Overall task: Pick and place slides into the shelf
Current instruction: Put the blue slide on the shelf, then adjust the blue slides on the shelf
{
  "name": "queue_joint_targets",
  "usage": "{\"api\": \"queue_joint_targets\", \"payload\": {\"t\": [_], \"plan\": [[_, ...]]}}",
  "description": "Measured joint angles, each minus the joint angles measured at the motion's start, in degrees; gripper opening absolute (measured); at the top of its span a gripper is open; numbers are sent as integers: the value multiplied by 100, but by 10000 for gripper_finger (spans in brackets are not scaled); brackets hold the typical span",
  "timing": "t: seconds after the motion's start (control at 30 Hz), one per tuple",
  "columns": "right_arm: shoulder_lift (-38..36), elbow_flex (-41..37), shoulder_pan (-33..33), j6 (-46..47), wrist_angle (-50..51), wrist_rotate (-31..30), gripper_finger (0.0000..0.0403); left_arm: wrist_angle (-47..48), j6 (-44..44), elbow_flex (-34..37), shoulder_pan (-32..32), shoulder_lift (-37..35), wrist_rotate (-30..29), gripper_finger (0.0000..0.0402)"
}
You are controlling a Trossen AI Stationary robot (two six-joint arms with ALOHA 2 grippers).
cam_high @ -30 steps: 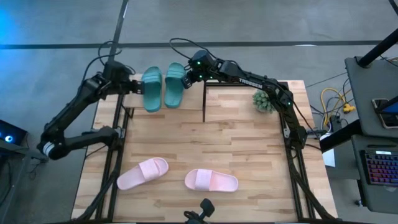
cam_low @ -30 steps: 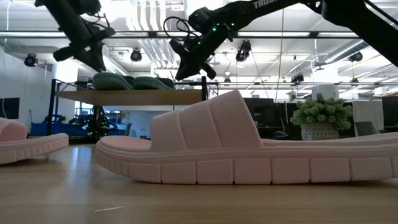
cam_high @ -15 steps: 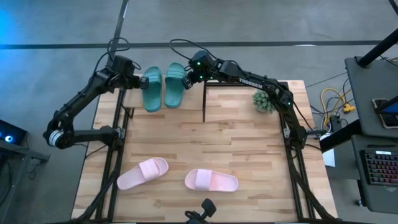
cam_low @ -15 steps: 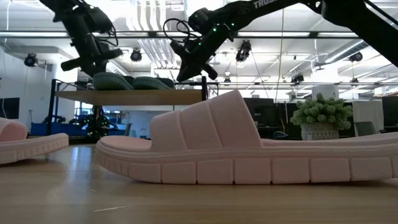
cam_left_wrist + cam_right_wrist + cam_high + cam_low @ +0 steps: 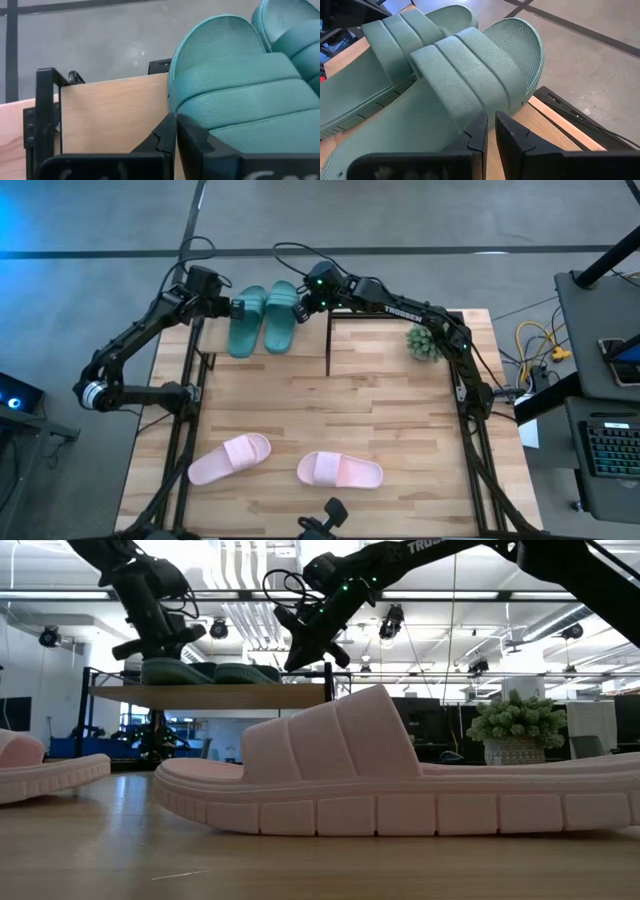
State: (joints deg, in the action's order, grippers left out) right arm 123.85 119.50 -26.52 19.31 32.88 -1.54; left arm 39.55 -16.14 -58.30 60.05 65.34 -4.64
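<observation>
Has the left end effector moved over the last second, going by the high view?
Yes. The left end effector has travelled rightward along the shelf top, from beside its left edge to press, shut, against the left teal slide, nudging it toward its mate.

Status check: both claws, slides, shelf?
Both claws shut: left claw and right claw flank teal slides on the shelf. Pink slides on the table. Nothing blocking.

**Even overhead light, one backlit view**

From above the scene is evenly lit, soft shadows only, with a blue glow at one edge. At table height, bright ceiling strip lights (image 5: 250, 570) flare white — the dark robot arms read as silhouettes. The pale pink rubber slide sandal (image 5: 400, 780) nearest looms large; the light wooden tabletop (image 5: 120, 860) before it blurs.
</observation>
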Motion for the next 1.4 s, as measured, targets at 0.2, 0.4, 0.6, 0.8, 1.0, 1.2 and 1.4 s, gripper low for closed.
{"api": "queue_joint_targets", "payload": {"t": [0.2, 0.4, 0.6, 0.8, 1.0, 1.2, 1.4], "plan": [[-4, -2, -22, -5, -57, -43, 28, 76, 47, 7, 0, -30, 13, 0], [-4, -2, -192, 42, -85, -99, 28, 380, 43, 0, 0, -652, -88, 0], [70, -4, -321, 302, -337, 127, 28, 881, -249, 87, -86, -1427, 404, 0], [448, 93, -369, 431, -628, 496, 28, 1049, -475, 289, -251, -1838, 520, 0], [560, 203, -389, 474, -734, 367, 28, 1147, -778, 639, -366, -2036, 819, 0], [560, 201, -415, 472, -900, 241, 28, 1199, -1048, 987, -573, -2120, 911, 0], [639, 199, -417, 426, -925, 274, 28, 998, -1064, 1226, -690, -2087, 919, 0]]}}
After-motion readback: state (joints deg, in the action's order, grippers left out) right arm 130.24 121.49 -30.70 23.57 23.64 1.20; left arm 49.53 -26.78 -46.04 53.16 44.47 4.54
